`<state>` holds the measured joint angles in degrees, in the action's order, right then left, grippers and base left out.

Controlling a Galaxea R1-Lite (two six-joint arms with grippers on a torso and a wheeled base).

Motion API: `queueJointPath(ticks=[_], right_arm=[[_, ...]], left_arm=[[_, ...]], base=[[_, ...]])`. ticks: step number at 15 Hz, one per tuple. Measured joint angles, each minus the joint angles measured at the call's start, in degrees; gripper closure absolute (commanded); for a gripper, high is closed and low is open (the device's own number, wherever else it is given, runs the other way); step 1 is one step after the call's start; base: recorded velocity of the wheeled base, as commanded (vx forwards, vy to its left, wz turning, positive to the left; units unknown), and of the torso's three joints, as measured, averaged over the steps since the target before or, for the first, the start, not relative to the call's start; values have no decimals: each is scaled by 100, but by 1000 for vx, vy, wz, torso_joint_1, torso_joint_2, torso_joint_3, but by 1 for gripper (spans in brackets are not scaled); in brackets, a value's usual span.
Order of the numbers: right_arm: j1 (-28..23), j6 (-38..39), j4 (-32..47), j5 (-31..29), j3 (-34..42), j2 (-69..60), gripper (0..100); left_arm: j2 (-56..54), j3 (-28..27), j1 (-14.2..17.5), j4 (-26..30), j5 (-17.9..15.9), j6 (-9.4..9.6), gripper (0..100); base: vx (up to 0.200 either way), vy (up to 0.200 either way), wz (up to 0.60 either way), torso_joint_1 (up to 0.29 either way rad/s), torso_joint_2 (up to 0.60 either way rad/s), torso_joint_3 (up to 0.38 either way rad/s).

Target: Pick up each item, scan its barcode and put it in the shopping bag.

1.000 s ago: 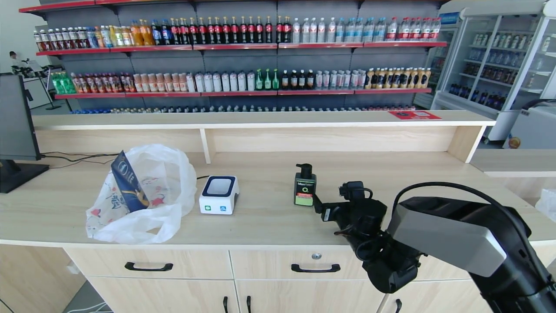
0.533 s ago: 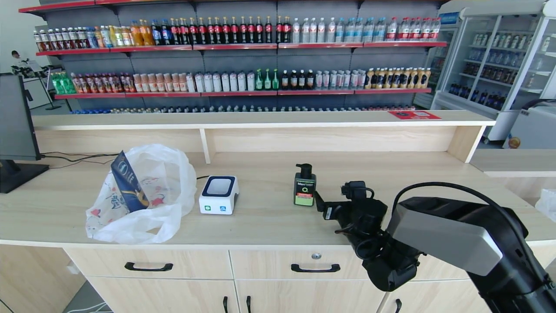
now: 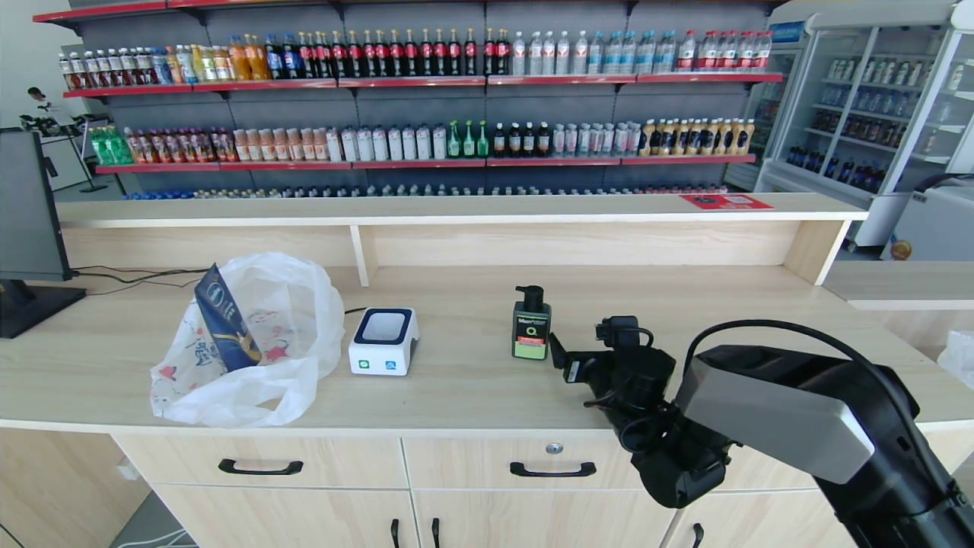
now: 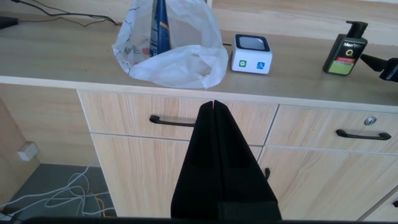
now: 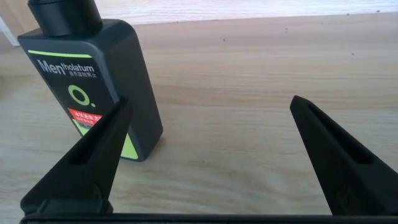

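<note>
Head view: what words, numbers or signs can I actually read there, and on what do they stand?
Pump bottle: white lettering and a ring sign on its label, too small to read.
Barcode scanner: a green and a blue icon, no readable words.
Shopping bag: red and blue print, blurred.
Red sign on the raised ledge: too small.
Nothing can be quoted.
</note>
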<state>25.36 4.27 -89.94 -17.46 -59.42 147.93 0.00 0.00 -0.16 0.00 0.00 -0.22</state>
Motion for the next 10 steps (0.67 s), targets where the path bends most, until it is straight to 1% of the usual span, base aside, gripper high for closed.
queueJointPath(ticks=[6,10], right_arm=[[13,38,0,0,383,-163,0],[149,46,0,5,137,-140,0]], left_arm=[[0,0,0,0,0,6,100],[0,0,2,0,0,6,100]], base=[[0,0,0,0,0,0],[0,0,0,0,0,0]])
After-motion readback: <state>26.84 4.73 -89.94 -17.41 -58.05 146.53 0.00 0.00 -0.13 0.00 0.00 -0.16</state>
